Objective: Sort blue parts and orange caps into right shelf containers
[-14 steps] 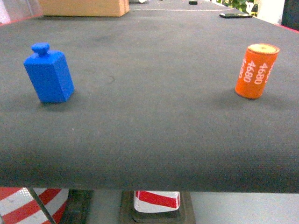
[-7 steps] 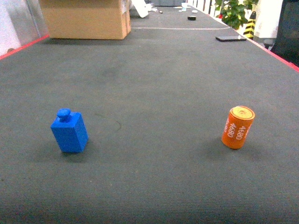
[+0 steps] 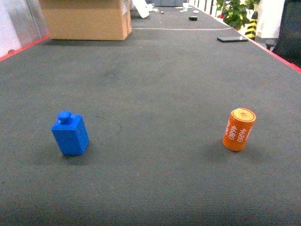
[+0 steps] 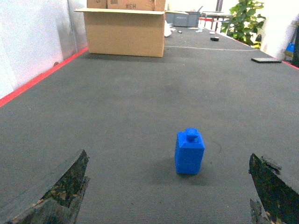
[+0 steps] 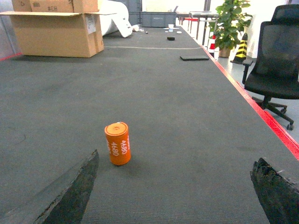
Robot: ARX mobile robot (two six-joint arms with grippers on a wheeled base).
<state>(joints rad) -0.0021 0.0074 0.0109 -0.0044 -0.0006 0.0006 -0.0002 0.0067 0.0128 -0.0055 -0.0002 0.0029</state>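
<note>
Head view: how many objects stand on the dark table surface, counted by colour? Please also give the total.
Blue: 1, the blue part
Orange: 1, the orange cylinder
Brown: 1, the cardboard box
Black: 1, a flat item at the far right edge
Total: 4; smaller things at the far end are too small to count.

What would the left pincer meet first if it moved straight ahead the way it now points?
Probably the blue block, standing upright on the grey mat slightly right of centre between the open left pincer fingers; depth is unclear.
</note>
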